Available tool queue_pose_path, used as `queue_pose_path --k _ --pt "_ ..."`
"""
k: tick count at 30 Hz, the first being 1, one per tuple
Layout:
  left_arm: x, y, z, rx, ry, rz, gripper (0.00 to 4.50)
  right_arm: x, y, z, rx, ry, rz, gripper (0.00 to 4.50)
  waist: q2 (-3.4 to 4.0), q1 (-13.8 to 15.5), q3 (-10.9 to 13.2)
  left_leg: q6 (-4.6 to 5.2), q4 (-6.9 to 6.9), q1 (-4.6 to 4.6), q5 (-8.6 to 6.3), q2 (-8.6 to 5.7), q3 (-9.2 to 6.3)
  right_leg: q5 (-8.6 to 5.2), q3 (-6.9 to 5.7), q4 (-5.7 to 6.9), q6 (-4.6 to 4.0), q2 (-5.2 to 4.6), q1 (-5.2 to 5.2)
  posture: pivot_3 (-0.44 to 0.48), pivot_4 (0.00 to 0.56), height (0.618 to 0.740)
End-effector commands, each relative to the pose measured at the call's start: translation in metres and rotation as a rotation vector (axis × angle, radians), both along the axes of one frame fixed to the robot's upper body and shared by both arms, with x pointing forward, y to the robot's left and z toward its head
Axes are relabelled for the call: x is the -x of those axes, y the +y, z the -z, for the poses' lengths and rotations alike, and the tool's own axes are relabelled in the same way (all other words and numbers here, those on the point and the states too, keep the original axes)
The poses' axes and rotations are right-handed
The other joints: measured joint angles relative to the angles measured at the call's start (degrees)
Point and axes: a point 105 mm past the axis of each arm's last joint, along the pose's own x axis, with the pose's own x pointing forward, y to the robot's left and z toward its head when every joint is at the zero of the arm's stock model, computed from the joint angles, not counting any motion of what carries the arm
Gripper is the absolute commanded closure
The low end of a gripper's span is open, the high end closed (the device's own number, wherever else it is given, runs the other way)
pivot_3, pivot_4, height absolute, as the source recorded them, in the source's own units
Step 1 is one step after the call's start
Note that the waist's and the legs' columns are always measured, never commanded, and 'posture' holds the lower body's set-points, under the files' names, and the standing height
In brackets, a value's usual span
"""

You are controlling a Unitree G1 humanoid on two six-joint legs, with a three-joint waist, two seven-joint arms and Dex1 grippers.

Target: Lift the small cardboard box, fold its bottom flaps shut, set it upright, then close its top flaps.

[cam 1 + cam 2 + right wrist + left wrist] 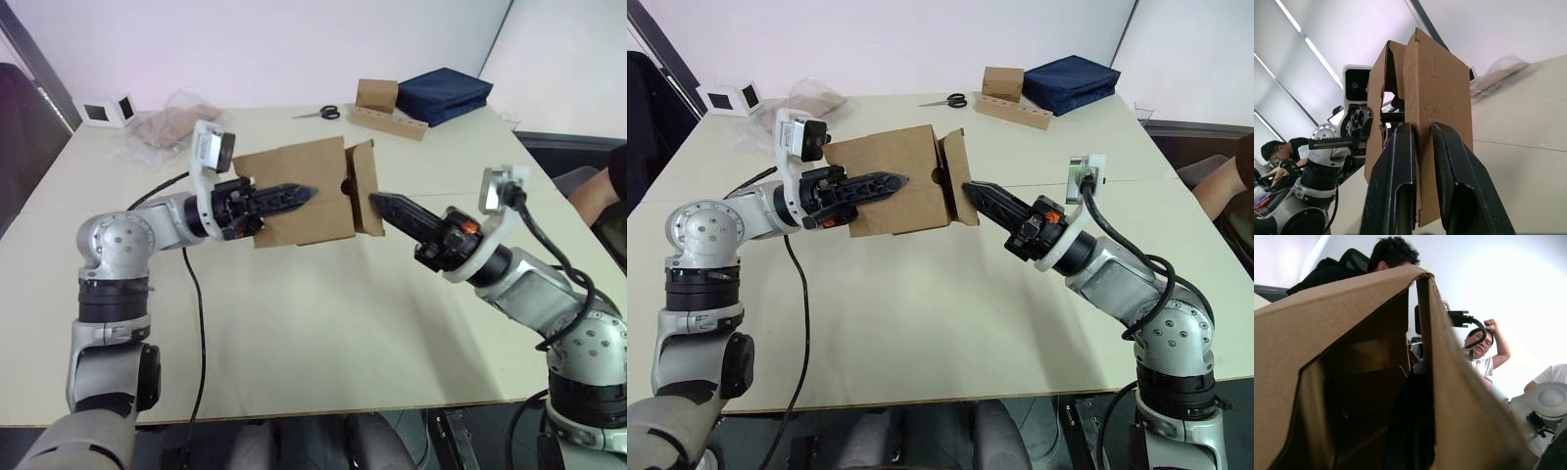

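The small cardboard box point(304, 227) hangs on its side above the table point(323, 333). Its right end is open, and the brown flaps point(364, 186) there stand partly folded. My left gripper point(312, 192) is shut on the box's near wall: one finger lies along the outside, and the other finger point(1410, 426) shows dark inside the box. My right gripper point(376, 202) meets the open end from the right. In the right wrist view its two fingers point(1396, 181) straddle the edge of one flap point(1437, 88), closed on it. I cannot tell whether these are the top or the bottom flaps.
At the table's far side lie scissors point(318, 113), a squarer brown box point(376, 94) on a long cardboard strip point(392, 123) and a navy bag point(443, 95). A clear plastic bag point(167, 127) and a white holder point(103, 110) sit far left. A person's arm point(593, 196) shows at right.
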Motion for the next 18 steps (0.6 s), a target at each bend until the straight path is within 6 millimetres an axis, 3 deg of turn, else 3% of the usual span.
queue_pose_path --k 1,18 --pt "0.007 -0.001 -0.011 0.035 -0.06 0.021 4.5 0.006 0.006 -0.014 -0.024 -0.056 -0.011 3.93 0.0 0.0 0.0 0.0 0.0 0.0 0.0 0.0 0.0 0.0 0.0 0.0 0.0 0.0 0.0 0.0 0.15 0.74" --pt "0.005 -0.01 -0.01 0.057 -0.065 0.016 4.5 0.012 0.024 -0.011 -0.028 -0.038 -0.042 3.93 0.0 0.0 0.0 0.0 0.0 0.0 0.0 0.0 0.0 0.0 0.0 0.0 0.0 0.0 -0.01 0.0 0.15 0.74"
